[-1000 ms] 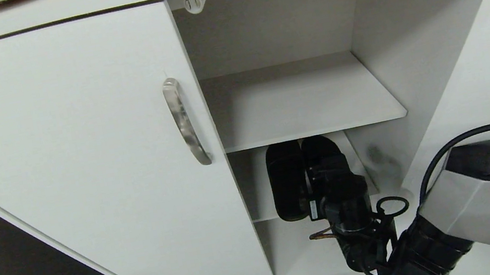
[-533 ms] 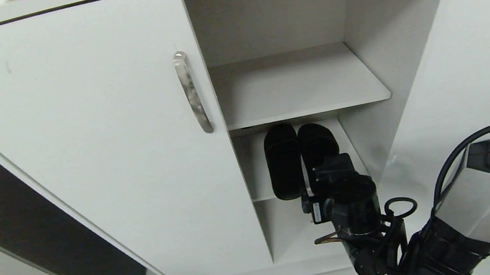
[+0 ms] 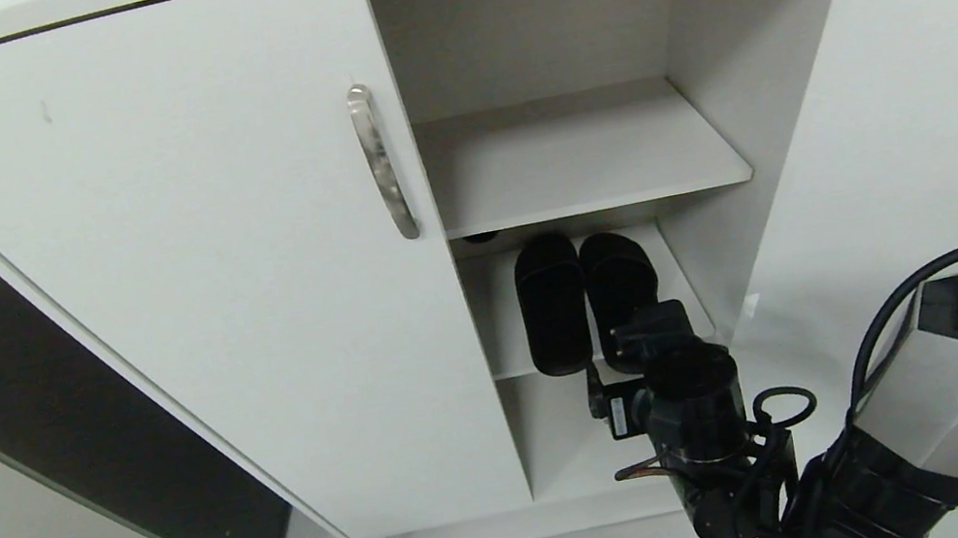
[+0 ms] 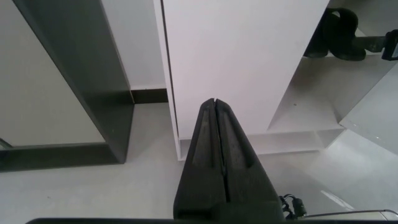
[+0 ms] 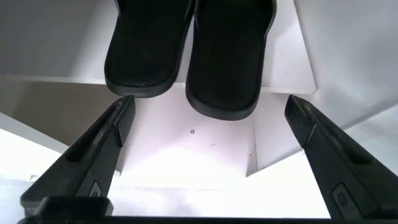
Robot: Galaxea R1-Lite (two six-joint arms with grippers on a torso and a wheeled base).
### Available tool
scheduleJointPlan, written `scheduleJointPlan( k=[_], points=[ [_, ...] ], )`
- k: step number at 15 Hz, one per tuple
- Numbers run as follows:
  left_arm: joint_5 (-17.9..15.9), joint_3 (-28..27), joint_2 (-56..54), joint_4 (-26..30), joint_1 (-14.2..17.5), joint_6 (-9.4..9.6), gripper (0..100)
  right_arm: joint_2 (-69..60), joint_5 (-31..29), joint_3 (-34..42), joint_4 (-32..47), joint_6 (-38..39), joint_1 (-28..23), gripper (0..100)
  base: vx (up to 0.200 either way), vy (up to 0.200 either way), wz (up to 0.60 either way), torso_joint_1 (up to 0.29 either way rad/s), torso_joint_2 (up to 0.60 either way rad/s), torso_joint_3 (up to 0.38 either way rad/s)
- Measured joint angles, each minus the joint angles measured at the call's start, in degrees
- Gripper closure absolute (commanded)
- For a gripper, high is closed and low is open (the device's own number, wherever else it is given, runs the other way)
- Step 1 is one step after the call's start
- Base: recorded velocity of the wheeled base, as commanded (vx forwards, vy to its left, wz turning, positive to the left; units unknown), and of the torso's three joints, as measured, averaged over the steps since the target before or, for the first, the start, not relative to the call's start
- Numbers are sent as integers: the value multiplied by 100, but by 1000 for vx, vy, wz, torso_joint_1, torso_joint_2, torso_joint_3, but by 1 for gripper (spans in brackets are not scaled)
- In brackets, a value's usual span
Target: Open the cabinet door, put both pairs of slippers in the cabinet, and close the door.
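- Head view: the cabinet (image 3: 533,13) stands with its right door (image 3: 919,83) swung open and its left door (image 3: 173,264) shut, the handle (image 3: 382,163) upright along that door's inner edge.
- One pair of black slippers (image 3: 588,299) lies side by side, soles down, on the middle shelf (image 3: 499,325), under the bare upper shelf (image 3: 577,153).
- Long axis: each slipper runs front to back. The toes appear to point at the cabinet's rear wall, and the heels face outward and project slightly past the shelf's front edge.
- Right gripper (image 5: 209,106): spread wide and holding nothing. Its fingers (image 5: 99,155) flank the two heels just in front of the shelf, and appear apart from them.
- Left gripper (image 4: 214,109): fingers pressed together with nothing between them, hanging low outside the cabinet, before the shut left door.
- Stage, as judged: one pair is stowed, and the task names two pairs and a door closure.
- Hazard 1: a sideways drift of the open right fingers may catch an overhanging heel and drag that slipper off the shelf.
- Hazard 2: projecting heels may foul the right door on closing, so a push deeper seems prudent.
- Hazard 3: the right arm in the opening may block the door's swing.
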Motion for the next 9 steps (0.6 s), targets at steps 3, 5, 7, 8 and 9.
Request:
scheduleJointPlan(
  k=[3,5,7,8,9],
  points=[
    [-4,0,0,0,0,11,100,2,0,5,0,-1,0,0,0,0,0,1,4,159],
    [-4,0,0,0,0,11,100,5,2,5,0,0,0,0,0,0,0,2,2,193],
    [-2,0,0,0,0,13,100,11,12,11,0,-1,0,0,0,0,0,2,0,200],
    [-9,0,0,0,0,11,100,17,16,11,0,-1,0,0,0,0,0,2,-2,193],
    [-6,0,0,0,0,13,100,22,21,11,0,-1,-5,0,0,0,0,2,2,207]
  ],
)
